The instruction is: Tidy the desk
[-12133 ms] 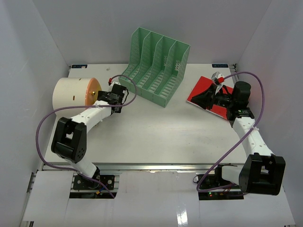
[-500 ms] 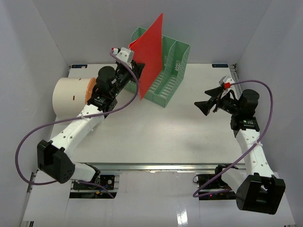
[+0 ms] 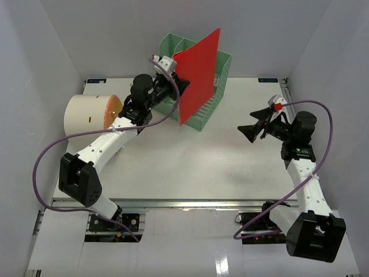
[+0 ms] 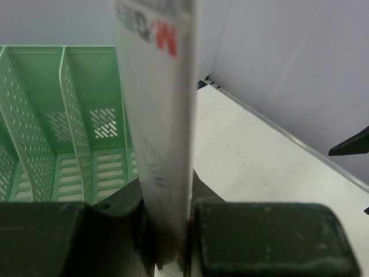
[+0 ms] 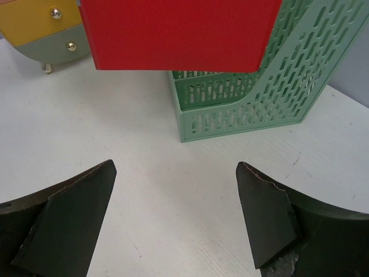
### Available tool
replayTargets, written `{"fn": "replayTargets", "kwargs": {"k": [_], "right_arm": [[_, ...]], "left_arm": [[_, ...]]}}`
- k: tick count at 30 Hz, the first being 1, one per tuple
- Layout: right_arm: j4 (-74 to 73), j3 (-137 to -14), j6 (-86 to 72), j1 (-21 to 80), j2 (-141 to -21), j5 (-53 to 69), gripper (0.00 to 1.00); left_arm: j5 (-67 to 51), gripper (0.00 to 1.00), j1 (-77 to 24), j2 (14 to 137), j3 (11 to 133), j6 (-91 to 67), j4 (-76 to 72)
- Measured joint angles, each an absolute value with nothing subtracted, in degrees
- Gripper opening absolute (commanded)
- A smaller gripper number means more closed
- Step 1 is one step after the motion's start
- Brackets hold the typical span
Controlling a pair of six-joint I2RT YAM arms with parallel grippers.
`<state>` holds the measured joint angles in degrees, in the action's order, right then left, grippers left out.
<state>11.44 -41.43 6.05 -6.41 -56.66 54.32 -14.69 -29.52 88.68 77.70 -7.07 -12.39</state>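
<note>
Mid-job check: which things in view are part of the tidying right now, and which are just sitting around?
In play: flat red book gripped by left end effector; green perforated plastic file rack; white desk.
Idle: cream cylindrical drawer unit; right end effector, open and empty.

Plain white walls (image 3: 40,52) L, R + back; even soft light; white panels (image 3: 190,254) at near edge.

Perforated green plastic, faintly glossy, for the file rack (image 3: 223,69). Against the rack, smooth matt red cover on the book (image 3: 199,75). Below the rack, matt white desk (image 3: 190,156), finely scuffed, edged with silver metal rail (image 3: 190,202). Dull black plastic on the right gripper (image 5: 173,219), chipped at one tip.
</note>
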Motion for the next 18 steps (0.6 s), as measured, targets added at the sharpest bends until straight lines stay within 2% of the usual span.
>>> {"fn": "replayTargets", "kwargs": {"k": [18], "right_arm": [[12.7, -41.3, 4.8, -7.1, -56.6, 54.6, 0.91]], "left_arm": [[-15.4, 0.00, -29.5, 106.1, 89.5, -6.9, -17.2]]}}
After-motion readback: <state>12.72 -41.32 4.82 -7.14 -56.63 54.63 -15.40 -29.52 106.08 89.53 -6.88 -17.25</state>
